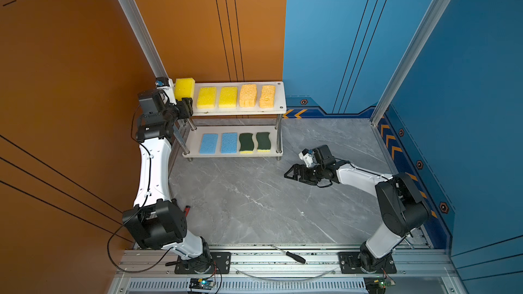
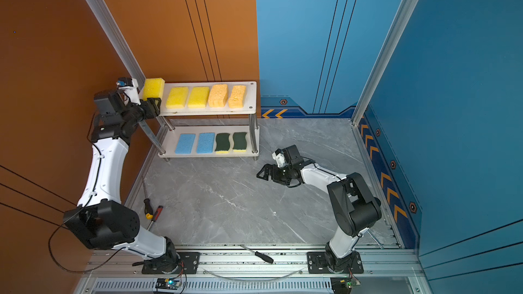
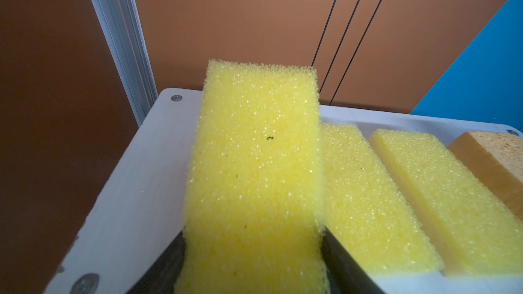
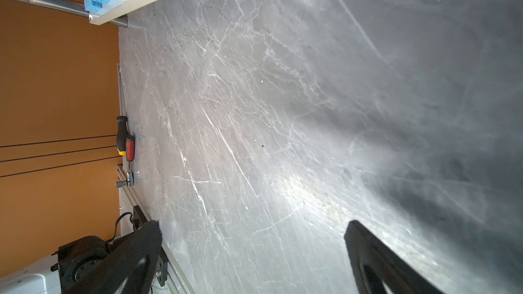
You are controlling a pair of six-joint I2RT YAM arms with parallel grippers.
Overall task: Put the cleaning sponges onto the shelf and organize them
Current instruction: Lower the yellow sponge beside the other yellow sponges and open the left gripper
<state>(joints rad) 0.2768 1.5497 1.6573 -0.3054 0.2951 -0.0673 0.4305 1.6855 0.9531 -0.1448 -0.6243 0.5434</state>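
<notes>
- Sponges on shelf (image 1: 280, 94): two yellow (image 1: 206, 97), two orange (image 1: 248, 95), two blue (image 1: 209, 143), two green-topped (image 1: 246, 142) (eight).
- Left gripper (image 1: 186, 102) clamps a third yellow (image 1: 184, 87), seemingly tilted.
- Right gripper (image 1: 292, 171) gapes empty.

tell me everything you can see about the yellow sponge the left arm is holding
The held yellow sponge is a bright rectangular block of coarse, open-pored foam with a few dark specks. The left gripper pinches its near end between the jaws. The far end tilts up over the left end of the top board of the shelf, beside a neighbouring yellow sponge lying flat.
</notes>
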